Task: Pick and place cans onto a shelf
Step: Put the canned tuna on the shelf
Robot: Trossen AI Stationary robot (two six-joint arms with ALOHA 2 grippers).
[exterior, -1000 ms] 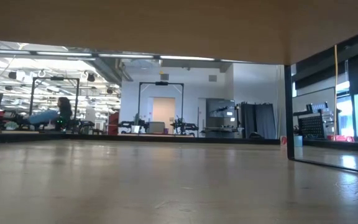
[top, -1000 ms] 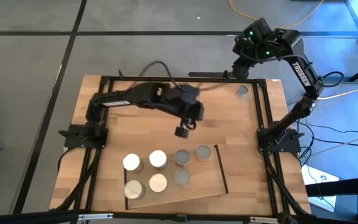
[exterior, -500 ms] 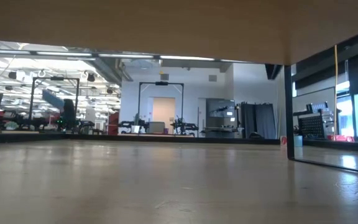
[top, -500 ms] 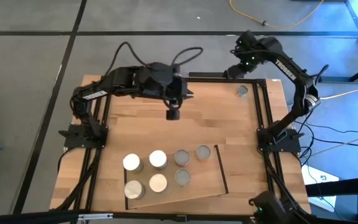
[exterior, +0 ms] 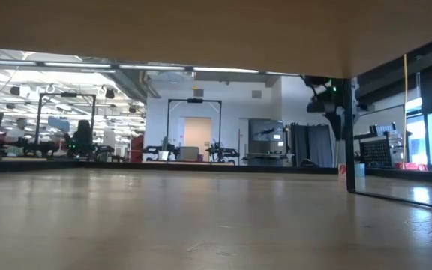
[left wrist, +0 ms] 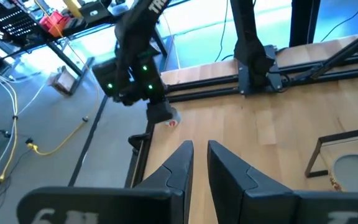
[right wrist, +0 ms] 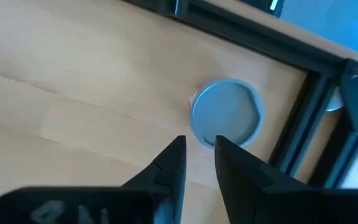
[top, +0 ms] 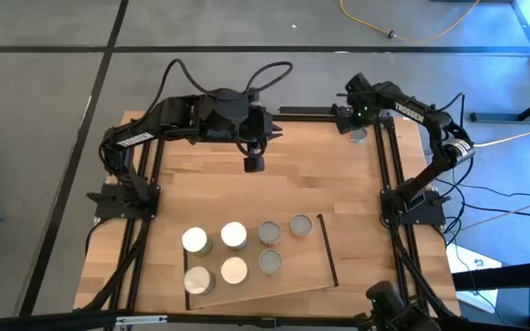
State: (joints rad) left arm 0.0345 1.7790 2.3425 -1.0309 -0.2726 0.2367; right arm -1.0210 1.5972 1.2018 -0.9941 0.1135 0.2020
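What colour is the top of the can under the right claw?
Grey metal, on the small round can; the right wrist view shows it best.

A light-wood bench (top: 339, 175) in a black frame is carrying the shelf (top: 297, 271), lying askew at its near edge, with seven cans (top: 233, 235) standing on it; one more can (top: 359, 136) is sitting alone at the far right corner.

I see even overhead light on the tabletop (top: 339, 184), soft shadows; blue glare upper right, wrist views slightly blurred.
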